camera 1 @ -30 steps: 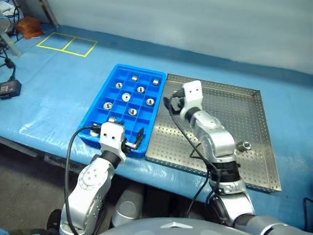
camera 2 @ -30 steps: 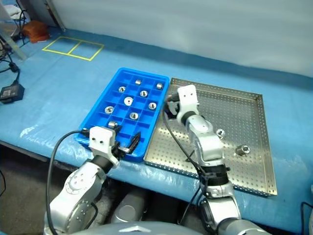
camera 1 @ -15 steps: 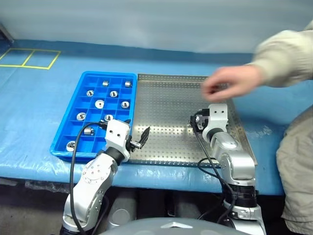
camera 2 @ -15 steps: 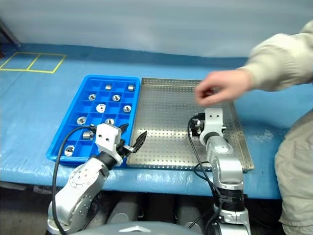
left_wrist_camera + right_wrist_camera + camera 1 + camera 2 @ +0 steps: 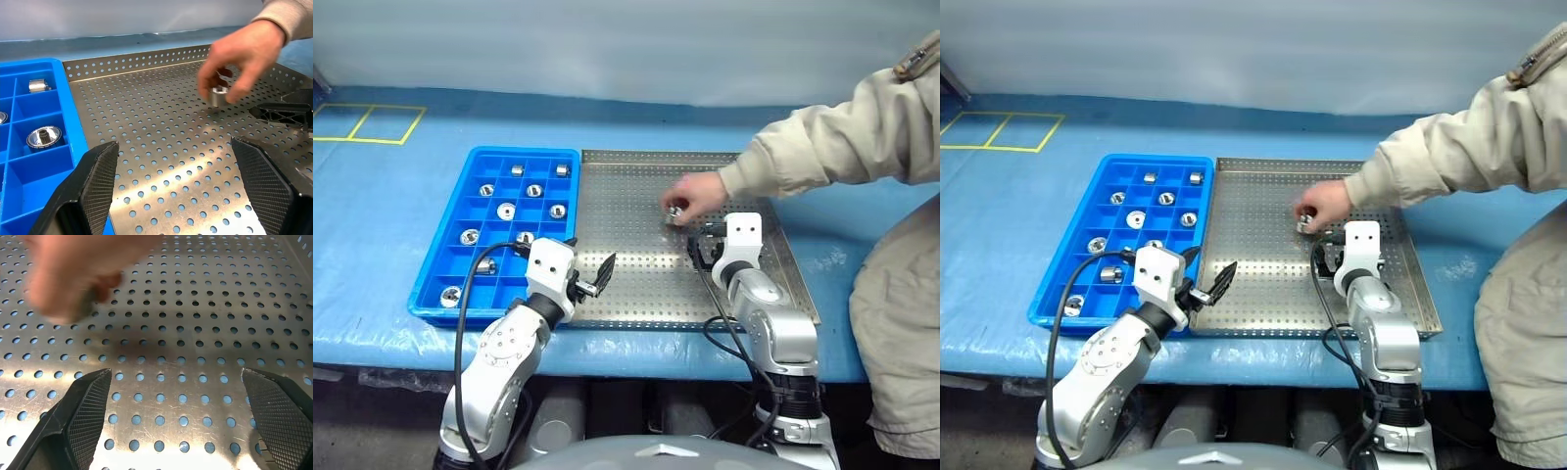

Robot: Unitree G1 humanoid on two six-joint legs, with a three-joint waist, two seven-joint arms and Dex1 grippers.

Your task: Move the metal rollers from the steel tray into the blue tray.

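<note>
Several metal rollers sit in compartments of the blue tray, which lies against the left side of the steel tray. A person's hand holds one roller just over the steel tray's perforated floor; the left wrist view shows that roller too. My left gripper hovers open and empty over the seam between the two trays at the front. My right gripper is open and empty low over the steel tray's right part, just in front of the hand.
The person stands at the right, a beige sleeve reaching across the steel tray's far right corner. Both trays rest on a blue table sheet. Yellow tape squares mark its far left. A pale wall runs behind.
The view has swung to the right. A person's arm came in from the right and its hand has dropped leftward to the steel tray with a roller. My right gripper lowered and pulled back.
</note>
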